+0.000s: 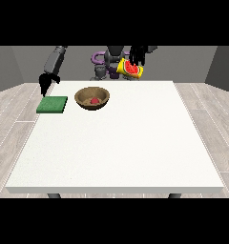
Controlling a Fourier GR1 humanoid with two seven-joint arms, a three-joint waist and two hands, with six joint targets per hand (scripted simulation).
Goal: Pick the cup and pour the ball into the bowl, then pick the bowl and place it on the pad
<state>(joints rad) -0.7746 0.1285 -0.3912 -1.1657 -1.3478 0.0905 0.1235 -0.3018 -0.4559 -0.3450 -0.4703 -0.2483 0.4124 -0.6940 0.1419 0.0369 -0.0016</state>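
Cup [130,69]: tilted, held aloft at 12 o'clock, fingers of hand at view's right [138,55] curled round it.
Ball [94,101]: apparently inside bowl [103,100].
Pad [52,105]: at bowl's 9 o'clock.
Hand at view's left [46,82]: hanging, finger state unclear.

White table [121,152] carries a green pad [52,105] and wooden bowl [92,98]

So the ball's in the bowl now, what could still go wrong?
The hand at the view's right holds the cup tilted in the air; it could slip out. The bowl must reach the pad close beside it, so a tilted lift might spill the ball, or the bowl might land half off the pad.
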